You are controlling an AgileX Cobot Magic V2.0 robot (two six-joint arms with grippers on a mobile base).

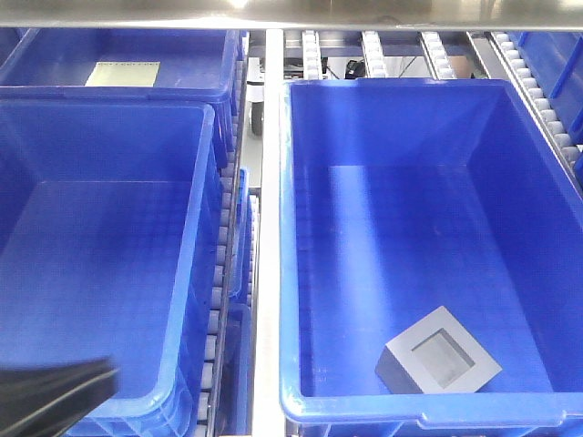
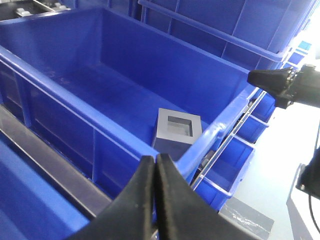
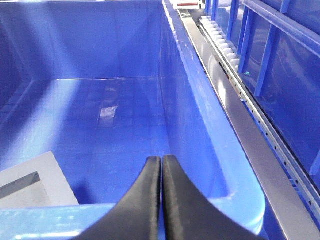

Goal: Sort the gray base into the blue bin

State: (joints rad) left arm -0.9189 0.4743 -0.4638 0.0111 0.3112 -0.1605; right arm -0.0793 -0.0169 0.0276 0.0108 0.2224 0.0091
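The gray base (image 1: 442,364) lies on the floor of the right-hand blue bin (image 1: 364,408), near its front wall, recessed window facing up. My left gripper (image 2: 155,159) is shut on nothing and hovers outside that bin's rim (image 2: 65,95), with the gray base (image 2: 177,131) just beyond it. In the front view the left gripper (image 1: 107,373) is a dark shape at the bottom left. My right gripper (image 3: 161,159) is shut and empty above the bin's near rim (image 3: 100,217), and the gray base (image 3: 30,182) sits to its lower left. The right gripper (image 2: 252,76) also shows in the left wrist view.
A second blue crate (image 1: 196,182) stands at the left with nothing in it. Behind it, another crate (image 1: 182,91) holds a pale flat plate (image 1: 123,73). A metal rail (image 1: 270,228) runs between the crates, and roller tracks (image 1: 537,91) line the right side.
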